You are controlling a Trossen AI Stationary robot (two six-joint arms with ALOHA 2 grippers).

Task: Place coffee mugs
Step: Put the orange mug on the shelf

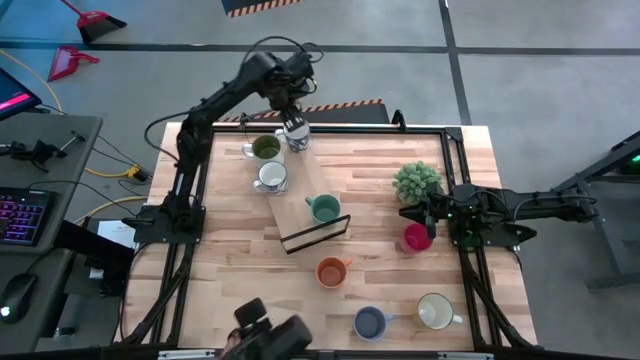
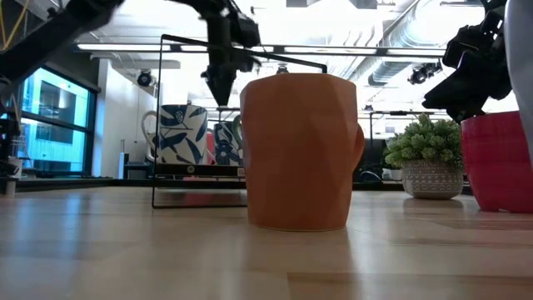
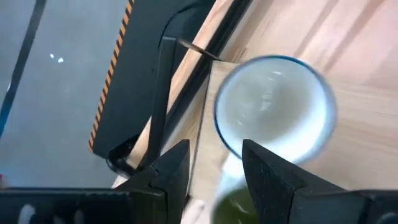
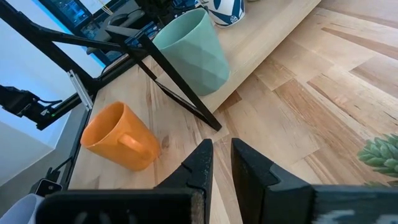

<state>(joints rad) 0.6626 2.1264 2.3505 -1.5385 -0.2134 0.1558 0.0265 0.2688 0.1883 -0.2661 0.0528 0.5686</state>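
Observation:
A wooden rack (image 1: 300, 205) with a black wire frame lies slantwise on the table. On its board stand a white mug with blue leaf print (image 1: 297, 138), an olive green mug (image 1: 265, 148), a white mug (image 1: 270, 178) and a teal mug (image 1: 322, 208). My left gripper (image 3: 214, 171) hangs open just above the blue-print mug (image 3: 273, 106), touching nothing. On the table stand the orange mug (image 1: 332, 271), red mug (image 1: 417, 238), blue mug (image 1: 370, 322) and cream mug (image 1: 435, 311). My right gripper (image 4: 221, 165) waits at the right edge, shut, beside the red mug.
A spiky green potted plant (image 1: 417, 182) stands just beyond the right gripper. The rack's upright wire frame (image 1: 315, 232) closes its near end. Bare wood lies at the table's near left and far right. A camera mount (image 1: 265, 335) sits at the near edge.

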